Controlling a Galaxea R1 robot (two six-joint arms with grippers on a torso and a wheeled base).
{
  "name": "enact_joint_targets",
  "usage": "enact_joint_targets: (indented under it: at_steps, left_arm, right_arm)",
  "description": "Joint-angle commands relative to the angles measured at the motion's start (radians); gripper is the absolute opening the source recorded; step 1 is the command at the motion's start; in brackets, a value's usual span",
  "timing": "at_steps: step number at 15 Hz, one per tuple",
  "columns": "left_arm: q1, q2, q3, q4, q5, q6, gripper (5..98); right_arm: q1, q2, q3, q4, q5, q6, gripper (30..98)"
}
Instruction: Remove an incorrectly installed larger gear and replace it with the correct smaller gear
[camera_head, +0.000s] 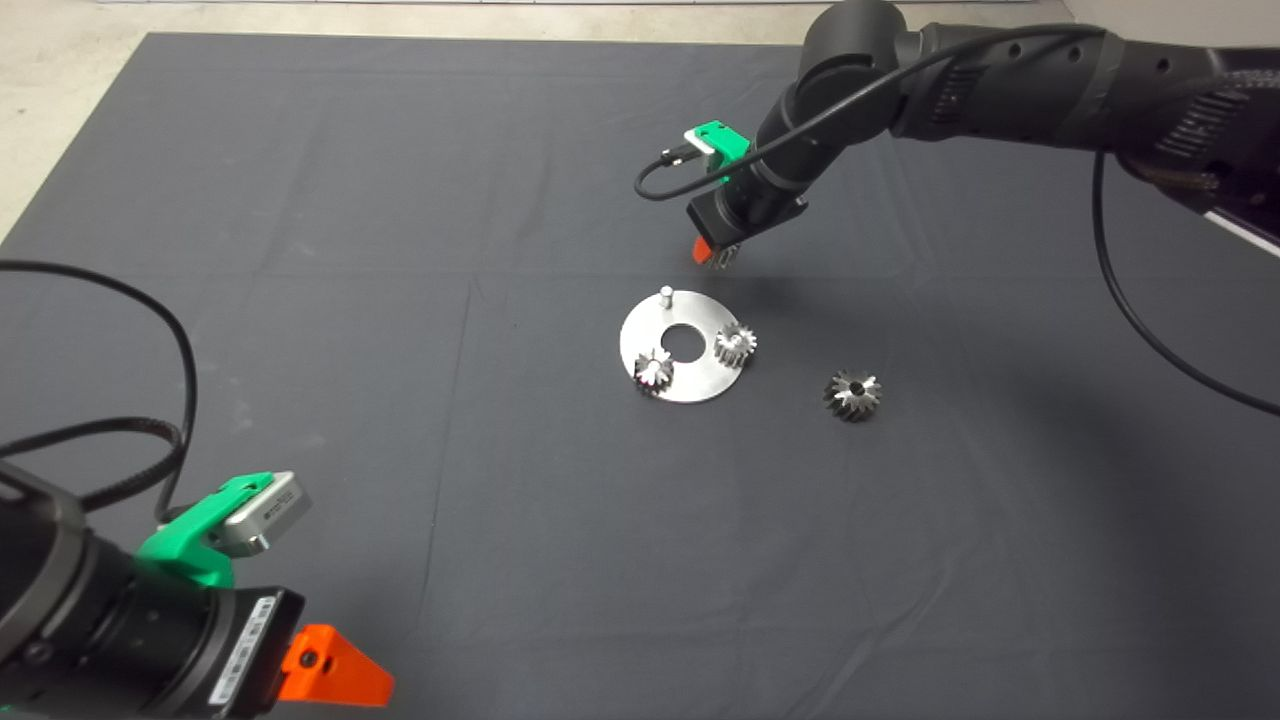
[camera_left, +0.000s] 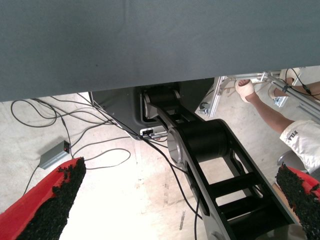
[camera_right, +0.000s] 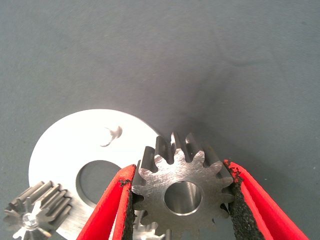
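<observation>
Parked at the near-left corner, the left gripper (camera_head: 335, 675) is held wide open. The smaller gear (camera_right: 183, 195) is clamped by the right gripper (camera_right: 183, 200) above the plate (camera_head: 640, 335); misalignment with the bare pin (camera_head: 665, 294) could cause jamming or slipping.

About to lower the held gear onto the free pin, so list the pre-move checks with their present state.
1. Smaller gear clamped between the right gripper fingers: ok.
2. Free pin on the round plate bare: ok.
3. Larger gear off the plate, on the mat: ok.
4. Gear bore lined up over the pin: not ok, gripper sits beyond it.
5. Left gripper parked at the mat's near-left edge: ok.
</observation>
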Motion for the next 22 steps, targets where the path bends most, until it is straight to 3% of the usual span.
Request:
enact_joint_targets:
  at_steps: [1,3,5,12,22]
  left_arm:
    - [-0.002,-0.002,0.012,0.001,0.0,-0.001,98.4]
    - [-0.002,-0.002,0.012,0.001,0.0,-0.001,98.4]
    - [-0.002,-0.002,0.012,0.001,-0.001,-0.001,98.4]
    - [-0.001,-0.002,0.012,0.001,0.0,-0.001,98.4]
    - [-0.002,-0.002,0.012,0.001,0.0,0.0,98.4]
  right_arm:
    - [0.035,0.038,0.017,0.028,-0.027,0.001,40.6]
    - [0.035,0.042,0.033,0.028,-0.036,-0.001,40.4]
    - [0.034,0.056,0.034,0.028,-0.064,-0.002,40.3]
    - [0.031,0.07,0.033,0.024,-0.088,-0.004,40.5]
    - [0.029,0.116,0.017,0.021,-0.087,-0.005,40.4]
